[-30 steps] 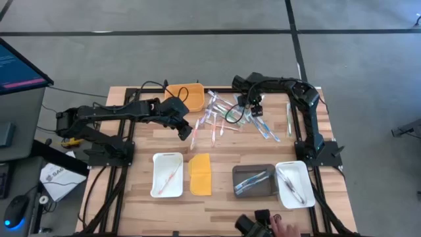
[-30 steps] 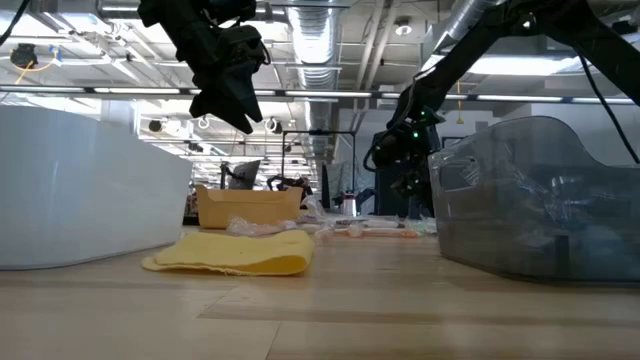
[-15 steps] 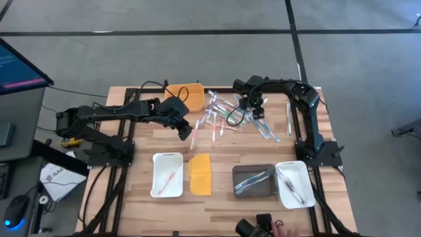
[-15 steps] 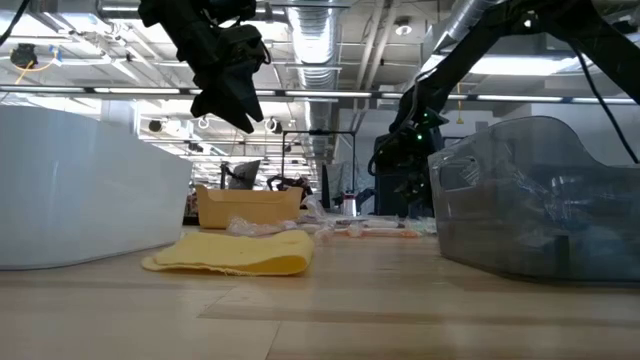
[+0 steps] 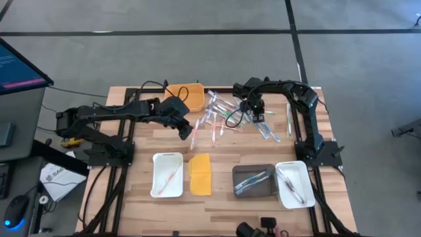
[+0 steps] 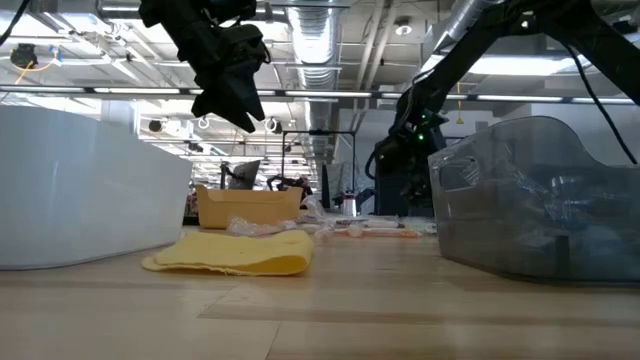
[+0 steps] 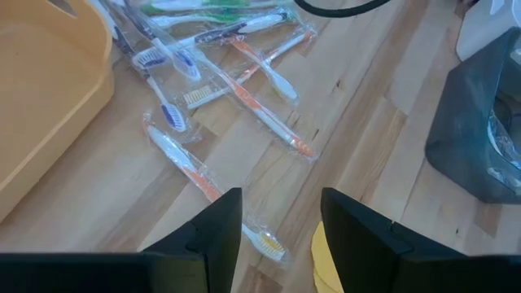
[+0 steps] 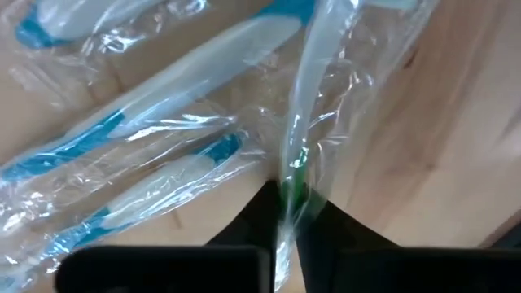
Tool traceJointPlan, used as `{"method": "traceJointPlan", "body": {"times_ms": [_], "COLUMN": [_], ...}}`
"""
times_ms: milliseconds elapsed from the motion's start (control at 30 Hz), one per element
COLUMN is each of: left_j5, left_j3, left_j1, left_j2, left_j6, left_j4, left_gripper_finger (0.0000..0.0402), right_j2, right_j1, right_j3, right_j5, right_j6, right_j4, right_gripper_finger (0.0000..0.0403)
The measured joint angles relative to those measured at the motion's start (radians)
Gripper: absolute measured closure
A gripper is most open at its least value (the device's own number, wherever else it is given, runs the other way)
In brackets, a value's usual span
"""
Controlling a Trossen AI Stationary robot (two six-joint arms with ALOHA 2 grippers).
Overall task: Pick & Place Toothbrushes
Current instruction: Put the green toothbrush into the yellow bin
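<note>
Several toothbrushes in clear wrappers (image 5: 217,115) lie scattered flat on the wooden table (image 5: 223,148) near its far edge. Orange and blue ones (image 7: 236,89) show in the left wrist view. My right gripper (image 5: 256,116) points steeply down at the right side of the pile, shut on a green-handled wrapped toothbrush (image 8: 305,122); blue wrapped toothbrushes (image 8: 138,155) lie beside it. My left gripper (image 7: 279,232) hangs open above the pile's left side (image 5: 187,131), holding nothing. My right gripper pinches the clear wrapper with the green handle (image 8: 293,183) between its two fingers, coming from above and slanting down. The fingers lie across the toothbrush. The rest of the wrapped toothbrush (image 8: 326,49) runs away from the fingers, low over the table beside the blue ones.
An orange bin (image 5: 185,95) stands at the far edge. Along the near side sit a white tray (image 5: 167,174) with an orange toothbrush, a yellow cloth (image 5: 200,174), a grey tray (image 5: 254,181) and a second white tray (image 5: 293,184). One wrapped toothbrush (image 5: 288,118) lies apart at the right.
My right gripper has shifted a little toward the table's near edge, tipped steeper onto the pile's right side, and shut on the green toothbrush's wrapper. The left arm has kept still.
</note>
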Motion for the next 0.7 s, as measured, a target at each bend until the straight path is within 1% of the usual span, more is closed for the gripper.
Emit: {"method": "traceJointPlan", "body": {"times_ms": [100, 233, 333, 433, 533, 700], "left_j5": [0.000, -0.001, -0.025, -0.069, -0.111, -0.155], "left_j3": [0.000, 0.002, 0.002, 0.002, 0.001, 0.001], "left_j1": [0.002, 0.015, 0.029, 0.045, 0.068, 0.113], "left_j2": [-0.009, -0.033, -0.068, -0.108, -0.155, -0.222], "left_j6": [0.001, -0.004, -0.005, -0.007, -0.008, -0.008], "left_j4": [-0.001, 0.002, 0.002, 0.006, 0.010, 0.019], "left_gripper_finger": [0.0239, 0.0239, 0.0239, 0.0239, 0.0239, 0.0239], "right_j2": [-0.005, -0.009, -0.009, -0.009, -0.010, -0.011], "right_j1": [0.001, 0.008, 0.021, 0.044, 0.081, 0.147], "right_j3": [0.003, 0.058, 0.122, 0.211, 0.322, 0.527], "right_j5": [0.001, 0.005, 0.006, 0.006, 0.003, -0.044], "right_j6": [0.035, 0.103, 0.175, 0.227, 0.237, 0.237], "right_j4": [-0.039, -0.149, -0.199, -0.234, -0.231, -0.135], "right_gripper_finger": [0.0368, 0.0392, 0.0383, 0.0384, 0.0392, 0.0390]}}
